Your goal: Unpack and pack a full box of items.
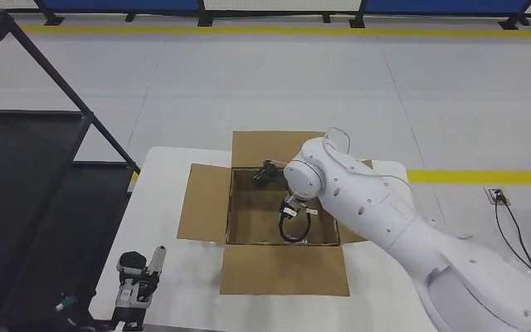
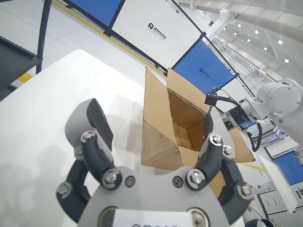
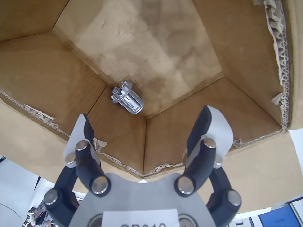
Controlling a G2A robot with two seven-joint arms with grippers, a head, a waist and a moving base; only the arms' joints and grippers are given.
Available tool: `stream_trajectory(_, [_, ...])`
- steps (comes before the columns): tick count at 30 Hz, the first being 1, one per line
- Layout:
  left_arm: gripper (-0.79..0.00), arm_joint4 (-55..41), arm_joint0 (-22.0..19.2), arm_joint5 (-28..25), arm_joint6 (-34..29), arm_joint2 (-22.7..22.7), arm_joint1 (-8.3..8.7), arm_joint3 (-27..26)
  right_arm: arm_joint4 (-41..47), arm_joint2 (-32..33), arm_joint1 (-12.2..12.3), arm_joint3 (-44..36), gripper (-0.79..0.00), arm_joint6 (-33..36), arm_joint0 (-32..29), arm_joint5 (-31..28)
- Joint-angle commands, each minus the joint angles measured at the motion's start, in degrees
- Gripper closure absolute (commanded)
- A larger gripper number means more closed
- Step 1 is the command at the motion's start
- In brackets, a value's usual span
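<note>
My right claw (image 3: 144, 116) hangs over the open box (image 1: 203, 203) with its fingers spread wide and holding nothing, I think so that it can go down around a piece inside. My left claw (image 2: 151, 112) is also spread and empty. It sits above the near corner of the bench (image 1: 178, 249), well apart from the box, probably to leave room. The box stands on the bench with its flaps folded out, which keeps the opening free. One small metal cylinder (image 3: 127, 100) lies on its side in a corner of the box floor.
</note>
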Motion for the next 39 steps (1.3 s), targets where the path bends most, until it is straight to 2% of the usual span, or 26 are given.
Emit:
stream_trajectory(1, [-0.785, 0.0, 0.0, 0.0, 0.0, 0.0, 0.0, 0.0, -0.3, 0.0, -0.1, -0.4, -0.785, -1.9, -0.9, 0.0])
stream_trajectory(4, [-0.785, 0.0, 0.0, 0.0, 0.0, 0.0, 0.0, 0.0, -1.9, -1.0, -0.7, 0.8, -0.785, -2.5, -2.2, -1.3])
stream_trajectory(8, [-0.785, 0.0, 0.0, 0.0, 0.0, 0.0, 0.0, 0.0, -5.7, -3.1, -2.3, 6.3, -0.785, -2.2, -2.6, -4.1])
stream_trajectory(14, [-0.785, 0.0, 0.0, 0.0, 0.0, 0.0, 0.0, 0.0, -5.7, -4.7, -5.8, 14.2, -0.785, -0.5, -3.4, -12.6])
stream_trajectory(23, [-0.785, 0.0, 0.0, 0.0, 0.0, 0.0, 0.0, 0.0, -6.4, -6.1, -10.8, 22.2, -0.785, -0.4, -4.5, -17.3])
stream_trajectory(33, [-0.785, 0.0, 0.0, 0.0, 0.0, 0.0, 0.0, 0.0, -8.4, -6.0, -15.4, 30.3, -0.785, -3.2, -4.7, -16.3])
stream_trajectory(39, [-0.785, 0.0, 0.0, 0.0, 0.0, 0.0, 0.0, 0.0, -8.2, -4.5, -16.7, 34.4, -0.785, -10.9, -3.1, -12.8])
